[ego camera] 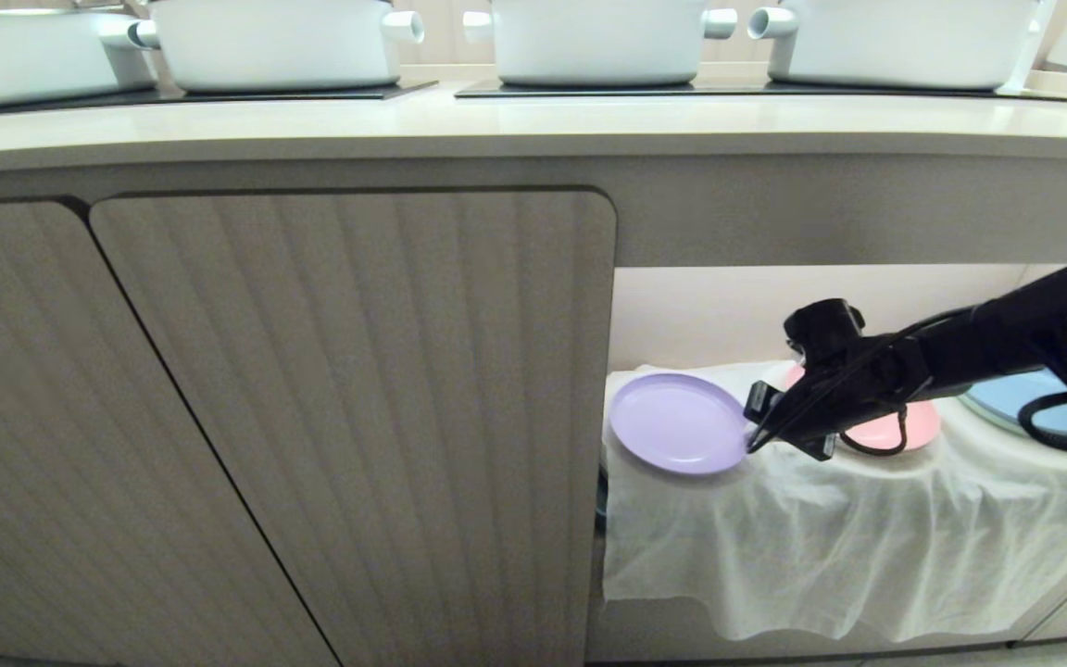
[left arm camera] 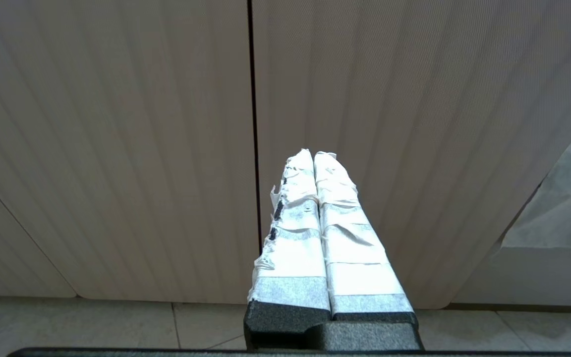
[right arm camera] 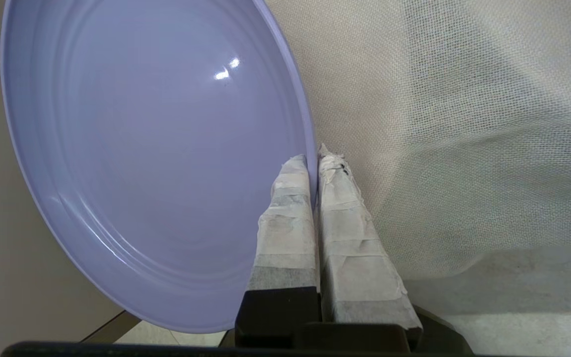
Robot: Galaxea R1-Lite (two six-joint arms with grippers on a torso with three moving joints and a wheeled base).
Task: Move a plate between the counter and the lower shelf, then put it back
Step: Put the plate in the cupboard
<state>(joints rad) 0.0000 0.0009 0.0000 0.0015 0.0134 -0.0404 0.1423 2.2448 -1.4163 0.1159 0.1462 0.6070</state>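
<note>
The lilac plate (ego camera: 677, 422) is at the left end of the lower shelf (ego camera: 774, 315), over the white cloth (ego camera: 821, 547). My right gripper (ego camera: 756, 428) comes in from the right and is shut on the plate's right rim. In the right wrist view the plate (right arm camera: 142, 163) fills the left half of the frame, and the taped fingers (right arm camera: 285, 218) pinch its edge, one inside the rim, one outside; the gripper (right arm camera: 314, 157) is closed tight. The counter (ego camera: 533, 125) runs above. My left gripper (left arm camera: 314, 154) is shut and holds nothing, parked facing the cabinet doors.
A pink plate (ego camera: 895, 428) and a blue plate (ego camera: 1024, 398) lie on the cloth behind my right arm. White pots (ego camera: 598, 42) stand on the black hob panels (ego camera: 756, 90). A ribbed cabinet door (ego camera: 357, 417) borders the shelf opening on the left.
</note>
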